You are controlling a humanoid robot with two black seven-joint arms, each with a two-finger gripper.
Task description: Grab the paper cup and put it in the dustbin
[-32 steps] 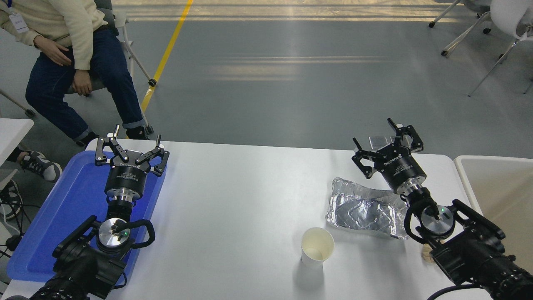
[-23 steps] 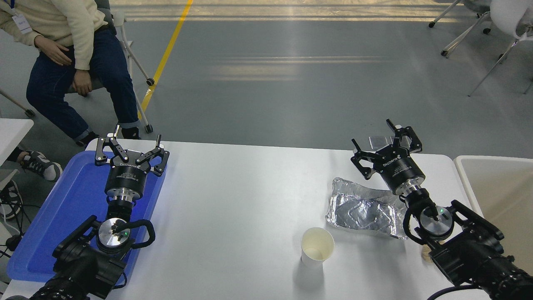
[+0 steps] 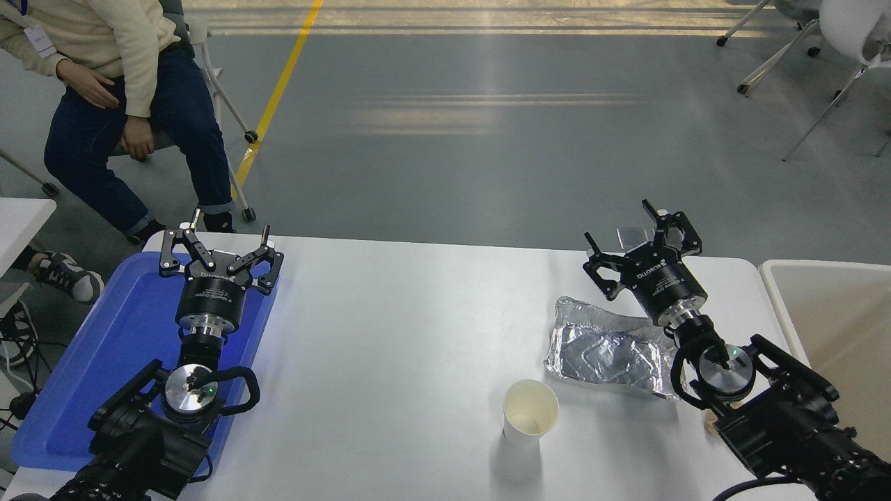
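The paper cup (image 3: pixel 530 412) stands upright on the white table (image 3: pixel 404 334), near the front, right of centre; it is white with a cream inside. The dustbin (image 3: pixel 832 327), beige with a thick pale rim, sits off the table's right edge. My right gripper (image 3: pixel 621 234) hovers open near the table's far right, well beyond the cup and apart from it, with nothing between its fingers. My left gripper (image 3: pixel 220 241) is parked open over the blue tray at the left.
A crumpled foil tray (image 3: pixel 605 348) lies between the cup and my right gripper. A flat blue tray (image 3: pixel 90 362) covers the table's left end. A seated person (image 3: pixel 118 90) is at the far left. Chairs (image 3: pixel 821 49) stand at the far right.
My right gripper has drifted slightly left and a touch toward me. The cup, foil tray and left arm have not moved.
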